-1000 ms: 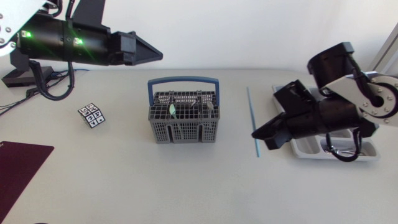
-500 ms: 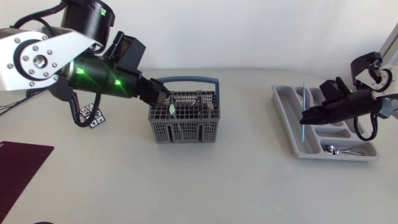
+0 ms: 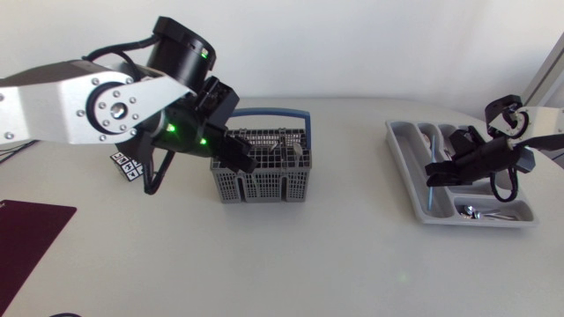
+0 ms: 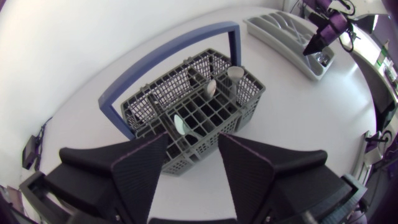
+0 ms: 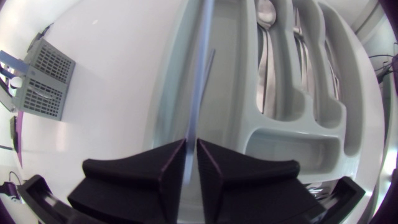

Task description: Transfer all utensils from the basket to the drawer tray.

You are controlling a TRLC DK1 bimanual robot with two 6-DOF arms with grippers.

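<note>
Basket [image 3: 260,185] mid-worktop; drawer tray [image 3: 402,167] at right, well apart. Utensils [image 4: 180,126] upright in basket compartments. Left pincer [image 3: 236,158] over basket's left end, fingers apart. Right pincer [image 3: 434,176] over tray compartment nearest basket, fingers pinching thin rod [image 5: 200,74], which runs lengthwise along it. Spoon [image 3: 471,211] in tray's near end compartment. Tag cube [image 3: 128,167] left of basket; mat [image 3: 26,227] at near-left corner.

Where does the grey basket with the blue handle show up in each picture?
Head view: basket mid-table, at the left gripper's tip.
Left wrist view: basket just ahead of that open gripper.
Right wrist view: basket small, well left of the tray.
Shared landmark: the grey tray.
</note>
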